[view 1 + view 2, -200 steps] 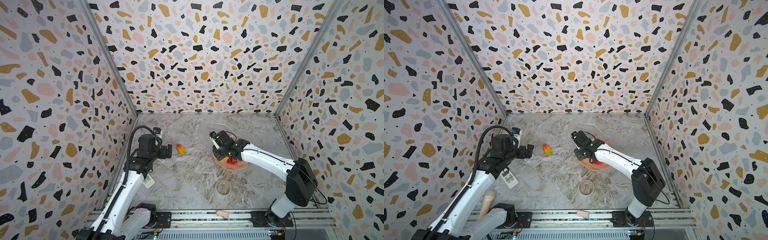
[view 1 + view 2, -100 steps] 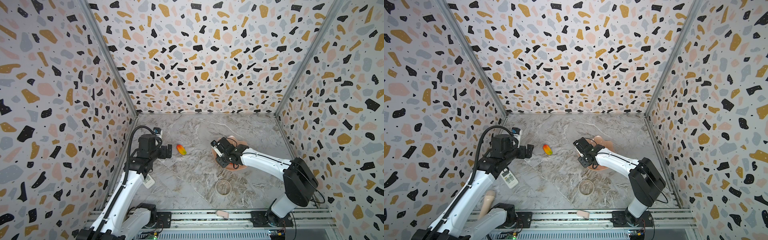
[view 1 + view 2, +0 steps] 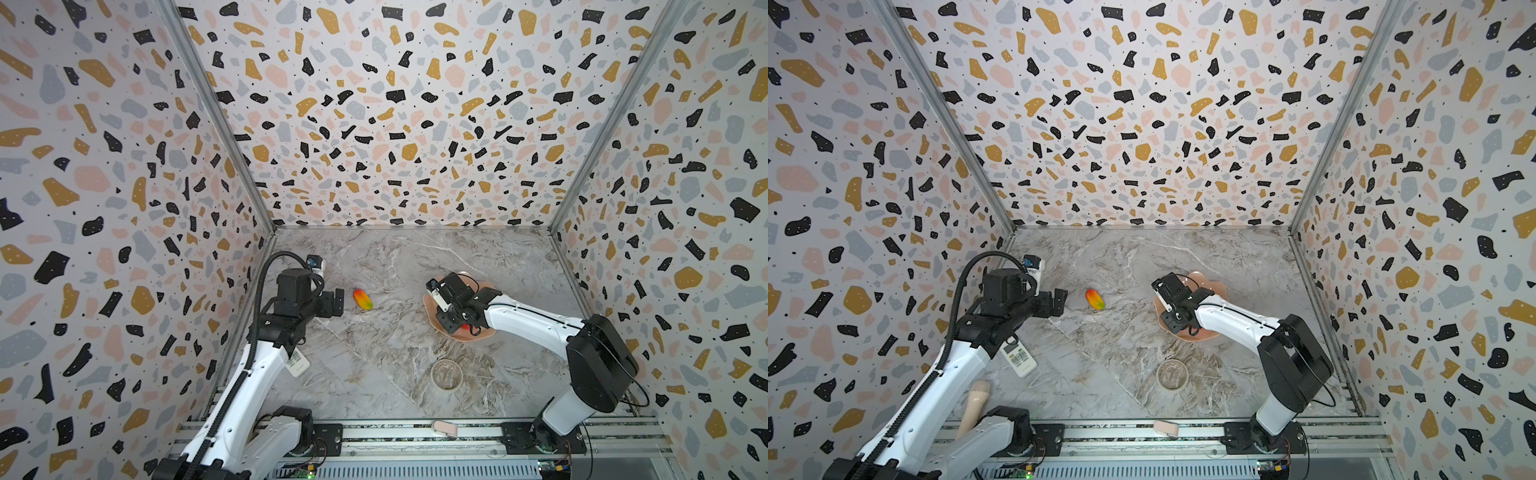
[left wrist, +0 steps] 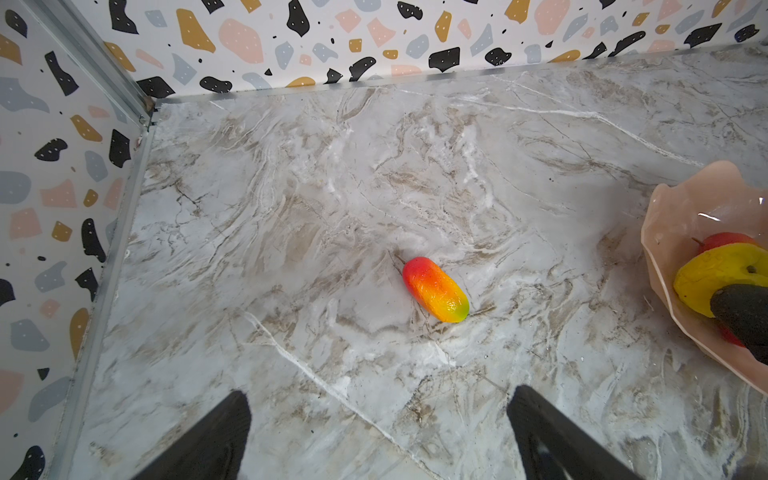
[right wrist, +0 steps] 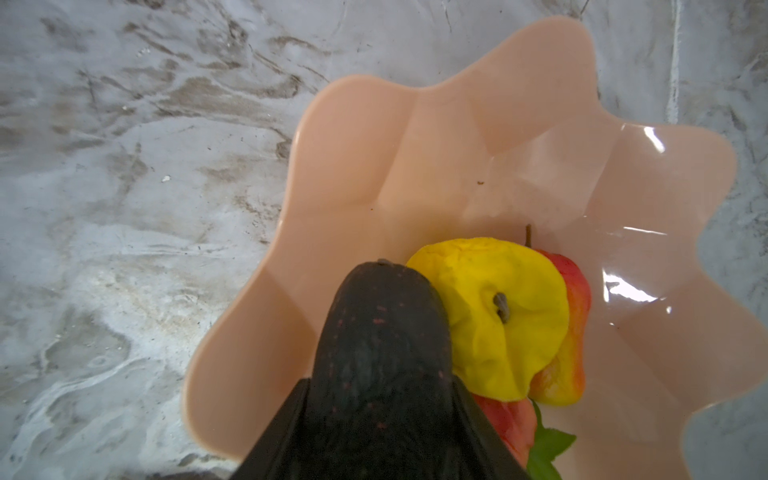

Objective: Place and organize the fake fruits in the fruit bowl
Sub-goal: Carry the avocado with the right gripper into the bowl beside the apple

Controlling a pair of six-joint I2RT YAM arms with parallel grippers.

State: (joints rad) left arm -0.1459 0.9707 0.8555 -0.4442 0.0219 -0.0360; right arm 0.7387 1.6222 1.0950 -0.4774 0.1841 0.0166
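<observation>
right claw (image 5: pixel 380 424) is clamped on the avocado (image 5: pixel 378 328) over the fruit bowl (image 5: pixel 357 137); i'd lower before letting go, yellow apple (image 5: pixel 498 316) sits just beside the claw.

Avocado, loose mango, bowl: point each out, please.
avocado (image 5: pixel 382 353), right wrist view, middle of its dark body.
loose mango (image 4: pixel 435 289), left wrist view, its orange middle.
bowl (image 5: pixel 457 137), right wrist view, bare inner wall.

The fruit bowl (image 5: pixel 457 137) is smooth, glossy plastic. The avocado (image 5: pixel 382 340) looks matt and pebbly, the yellow fruit (image 5: pixel 498 316) matt and wrinkled, the mango (image 4: pixel 435 289) smooth and shiny. The worktop (image 4: pixel 291 187) is marble-patterned, faintly sheened.
</observation>
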